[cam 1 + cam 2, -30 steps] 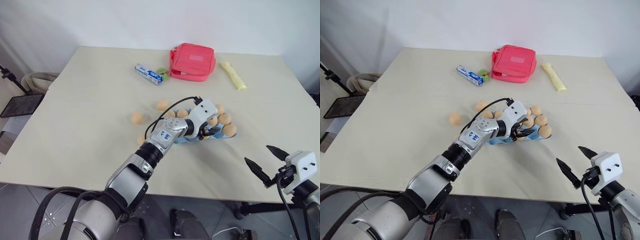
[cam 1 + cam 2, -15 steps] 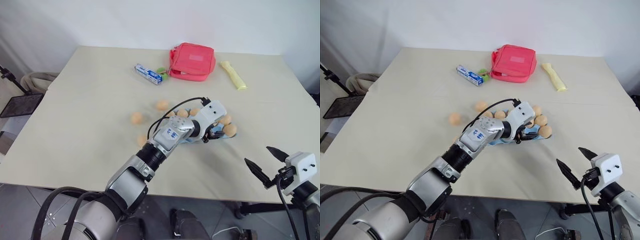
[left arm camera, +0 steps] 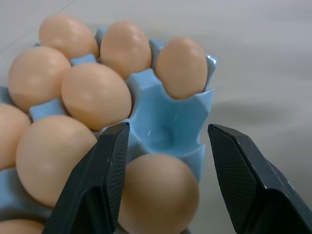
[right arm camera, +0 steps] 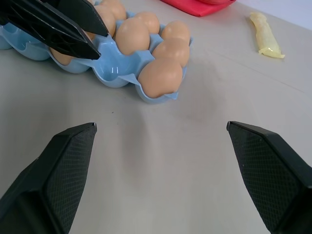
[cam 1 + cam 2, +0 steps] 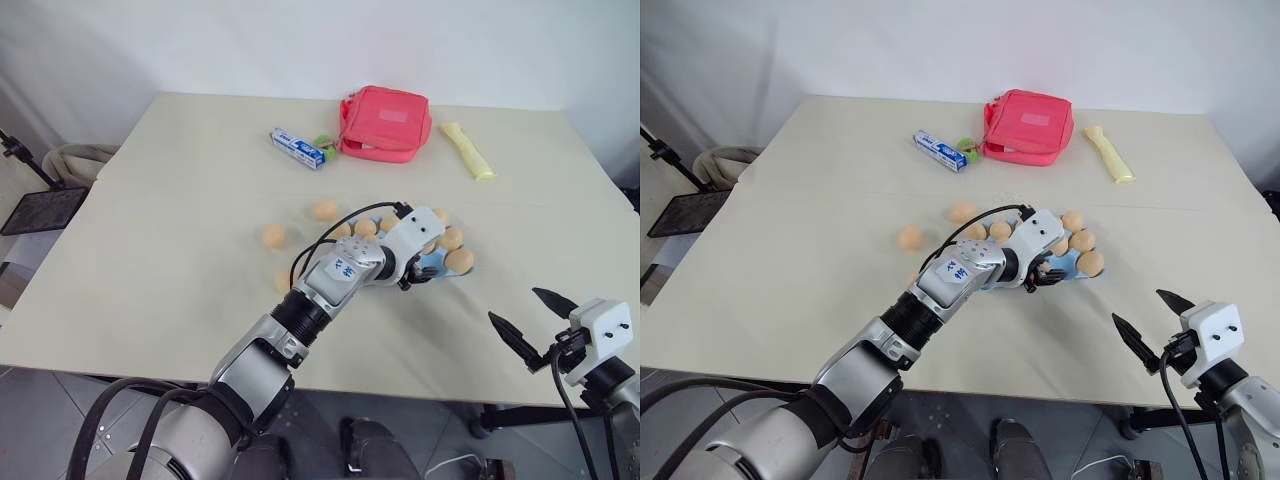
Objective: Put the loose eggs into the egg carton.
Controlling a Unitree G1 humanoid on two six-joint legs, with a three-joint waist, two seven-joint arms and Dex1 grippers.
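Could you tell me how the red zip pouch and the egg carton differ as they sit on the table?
The red zip pouch is soft fabric, closed, at the far edge. The egg carton is light blue, rigid, lidless, mid-table, holding eggs, with several empty cups seen. Both rest flat on the table.

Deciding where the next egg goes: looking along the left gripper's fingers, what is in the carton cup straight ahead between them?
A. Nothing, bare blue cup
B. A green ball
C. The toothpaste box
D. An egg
A: in the left wrist view the egg carton shows a bare blue cup ahead of the open left gripper, with eggs around it.
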